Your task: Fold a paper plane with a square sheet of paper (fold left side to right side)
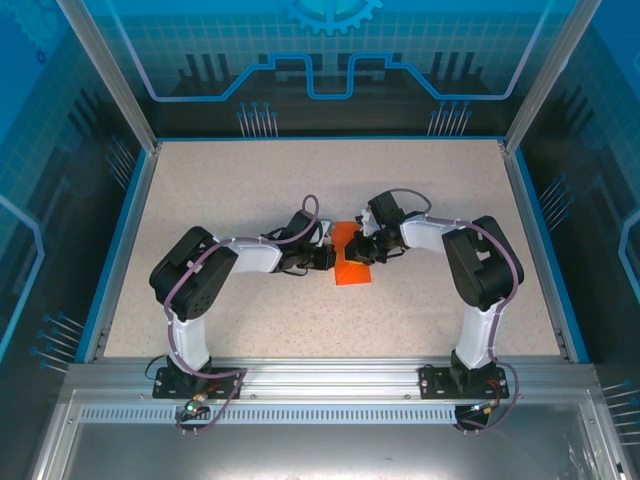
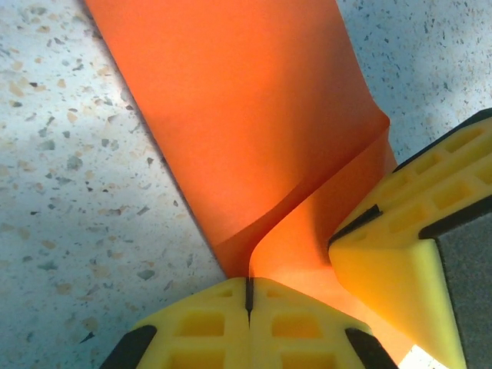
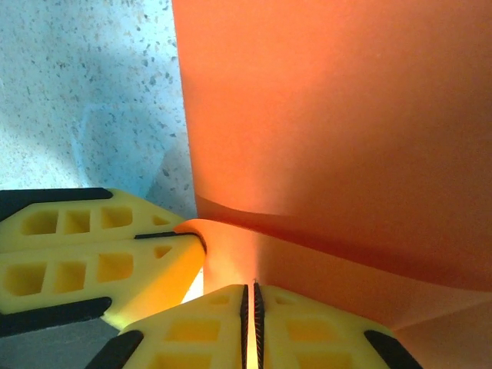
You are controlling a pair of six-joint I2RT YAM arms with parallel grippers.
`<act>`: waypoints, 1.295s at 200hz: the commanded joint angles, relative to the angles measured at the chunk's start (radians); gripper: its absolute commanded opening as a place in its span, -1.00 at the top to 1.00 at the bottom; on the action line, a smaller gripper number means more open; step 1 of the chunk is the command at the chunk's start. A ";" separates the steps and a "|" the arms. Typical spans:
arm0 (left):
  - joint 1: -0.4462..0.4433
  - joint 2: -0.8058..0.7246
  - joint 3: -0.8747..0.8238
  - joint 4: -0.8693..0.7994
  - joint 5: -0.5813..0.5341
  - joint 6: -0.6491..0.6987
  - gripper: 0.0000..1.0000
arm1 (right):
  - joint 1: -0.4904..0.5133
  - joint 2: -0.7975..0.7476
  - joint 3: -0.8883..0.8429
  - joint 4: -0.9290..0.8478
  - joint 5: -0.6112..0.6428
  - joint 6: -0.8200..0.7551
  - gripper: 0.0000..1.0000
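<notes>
Top view doesn't give you much: the paper (image 1: 351, 266) is just a small orange patch in the middle of the table (image 1: 240, 190), half tucked under the two wrists, so the grips aren't readable from up there.

The wrist cams fill that in. On the left one, the left gripper (image 2: 248, 286) has its yellow fingers pressed flat together, with the paper's edge pinched right in the seam. From there the sheet curls up and over, one layer lying on the speckled top and another arching above it.

On the right one, the right gripper (image 3: 251, 296) is nearly shut over the paper, with a thin sliver of orange showing between the pads. The sheet bends up in front of it and covers most of the frame. Each cam also catches the other gripper just beside its own, close enough that they look nearly touching.

Pose is easiest from above. The left arm (image 1: 200, 275) and right arm (image 1: 480, 265) are both folded elbows-out, forearms angled in toward the centre. The two wrists meet over the paper, left one on its left edge, right one on its upper right.
</notes>
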 commanded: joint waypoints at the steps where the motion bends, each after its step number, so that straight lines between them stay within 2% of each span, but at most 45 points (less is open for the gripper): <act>1: 0.001 0.051 0.021 -0.017 0.007 0.025 1.00 | 0.010 0.010 0.005 -0.041 0.029 -0.017 0.73; 77: 0.001 0.015 0.028 -0.029 0.013 0.020 1.00 | 0.007 0.027 -0.010 -0.069 0.057 -0.006 0.73; 124: 0.002 -0.098 0.003 -0.052 0.012 0.013 0.65 | 0.001 0.032 -0.018 -0.073 0.060 -0.004 0.74; 141: 0.002 -0.154 -0.020 -0.060 0.018 0.010 0.61 | 0.001 0.029 -0.020 -0.072 0.059 -0.004 0.74; 168: 0.000 -0.209 -0.052 -0.050 0.109 -0.013 0.77 | 0.000 0.027 -0.020 -0.068 0.056 -0.004 0.73; 205: -0.014 -0.175 -0.076 0.022 0.304 -0.089 0.83 | 0.000 0.029 -0.020 -0.063 0.046 -0.002 0.73; 259: -0.051 -0.065 -0.060 0.087 0.384 -0.139 0.87 | -0.001 0.029 -0.021 -0.064 0.045 -0.002 0.73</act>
